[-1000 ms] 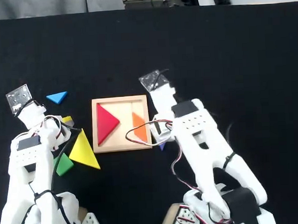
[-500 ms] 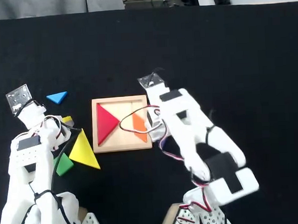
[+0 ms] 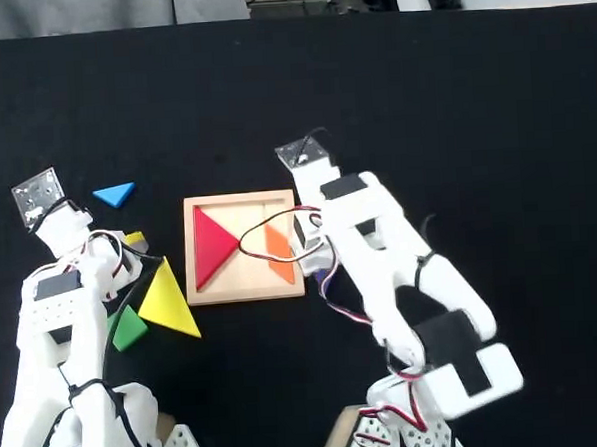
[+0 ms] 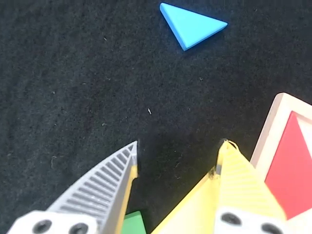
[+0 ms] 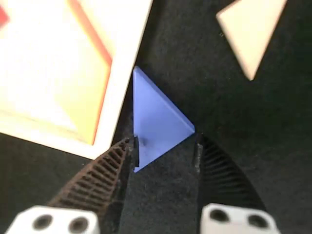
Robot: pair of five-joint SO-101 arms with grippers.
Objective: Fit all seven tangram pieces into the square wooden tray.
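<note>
Far left: locate the left end effector (image 4: 179,146) low over the counter (image 3: 493,113), jaws spread wide, nothing between them. Judged idle, parked among the loose pieces for ready access. Beyond its tips, note the blue triangle (image 4: 192,25), flat on the counter and well apart from the tray. Beside that arm, identify the large yellow triangle (image 3: 168,300) and the green piece (image 3: 129,329), close together; contact between them cannot be told.

Centre: find the square wooden tray (image 3: 239,199) flat on the counter. Inside, observe the red triangle (image 3: 214,245) against the left wall and the orange parallelogram (image 3: 278,253) against the right wall, with bare wood between. Presumably seated at the walls to keep the middle free for the pieces outside.

Right of the tray: locate the right end effector (image 5: 165,141), part-way open, one finger on each side of a corner of the violet triangle (image 5: 156,119), not clamped on it. Note the piece flat on the counter, just beside the tray's outer wall. Judged a pre-grasp alignment, straddling the corner for a firm pinch. Farther off, note a pale triangle (image 5: 251,29).
</note>
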